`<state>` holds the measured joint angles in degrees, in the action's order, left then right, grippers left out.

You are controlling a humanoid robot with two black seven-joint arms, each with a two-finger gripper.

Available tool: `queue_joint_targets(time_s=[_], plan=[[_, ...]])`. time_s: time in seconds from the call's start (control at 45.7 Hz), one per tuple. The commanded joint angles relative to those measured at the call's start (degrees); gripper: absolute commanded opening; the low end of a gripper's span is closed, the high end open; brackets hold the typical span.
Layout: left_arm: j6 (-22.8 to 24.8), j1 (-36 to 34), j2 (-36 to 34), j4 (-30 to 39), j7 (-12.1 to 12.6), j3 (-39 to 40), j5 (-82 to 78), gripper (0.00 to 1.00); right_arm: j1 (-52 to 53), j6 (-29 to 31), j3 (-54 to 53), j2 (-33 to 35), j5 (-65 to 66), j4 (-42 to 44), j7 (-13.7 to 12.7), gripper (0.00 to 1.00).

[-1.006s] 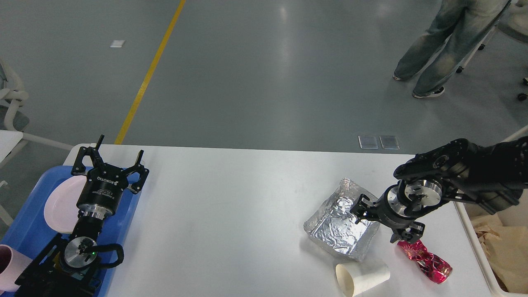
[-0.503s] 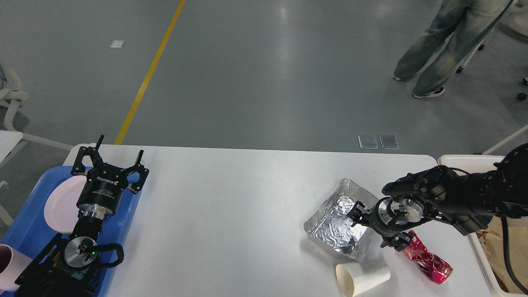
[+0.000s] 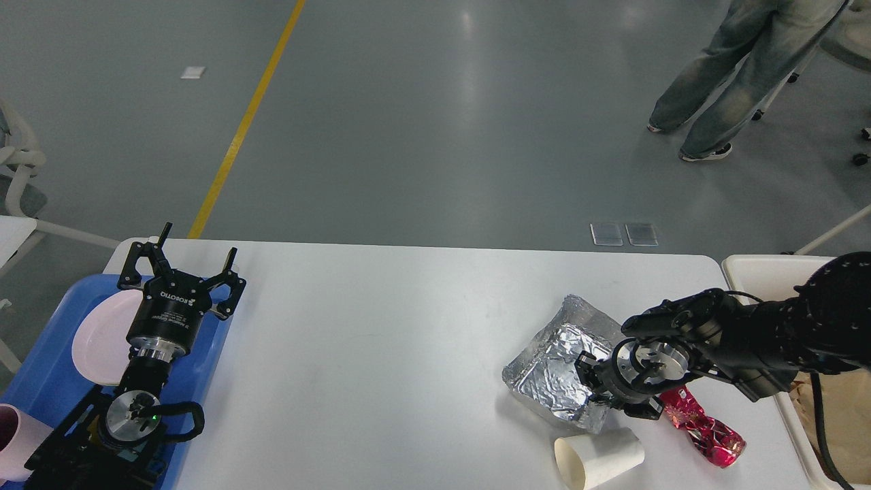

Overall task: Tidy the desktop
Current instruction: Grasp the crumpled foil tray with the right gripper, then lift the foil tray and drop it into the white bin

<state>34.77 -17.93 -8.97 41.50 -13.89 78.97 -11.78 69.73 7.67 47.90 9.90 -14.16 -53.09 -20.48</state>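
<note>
The right gripper [image 3: 593, 388] has dropped onto the foil tray's [image 3: 554, 364] near-right edge on the desktop [image 3: 381, 354], finger state unclear; a grasp looks imminent. The left gripper [image 3: 182, 267] stays spread over the blue tray [image 3: 47, 381].

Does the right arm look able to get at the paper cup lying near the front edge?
Probably yes: the right gripper is at the foil tray's right edge, close to the paper cup, nothing between them.

We are looking down at the white surface [image 3: 381, 354], which is carrying a foil tray [image 3: 554, 364] toward its right side. A paper cup [image 3: 599, 459] is lying tipped over just in front of the tray, and a crumpled red foil wrapper is lying just beside the cup. A blue tray [image 3: 41, 391] is sitting at the surface's left end.
</note>
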Motion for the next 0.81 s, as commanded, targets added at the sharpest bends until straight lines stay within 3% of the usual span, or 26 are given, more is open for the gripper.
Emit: queue_joint_targets(time_s=[0.0, 0.459, 0.678, 0.787], plan=[[-0.05, 0.0, 0.0, 0.07, 0.0, 0.05, 0.0, 0.96, 0.05, -0.64, 0.0, -0.14, 0.01, 0.09, 0.09, 0.0], [0.04, 0.0, 0.0, 0.07, 0.0, 0.04, 0.0, 0.96, 2.07, -0.2, -0.09, -0.49, -0.34, -0.79, -0.26, 0.0], [-0.05, 0.0, 0.0, -0.02, 0.0, 0.05, 0.0, 0.96, 12.08, 2.52, 0.87, 1.7, -4.73, -7.64, -0.44, 0.0], [-0.05, 0.0, -0.09, 0.07, 0.0, 0.04, 0.0, 0.96, 18.76, 7.35, 3.59, 2.84, -5.62, -11.33, -0.35, 0.0]])
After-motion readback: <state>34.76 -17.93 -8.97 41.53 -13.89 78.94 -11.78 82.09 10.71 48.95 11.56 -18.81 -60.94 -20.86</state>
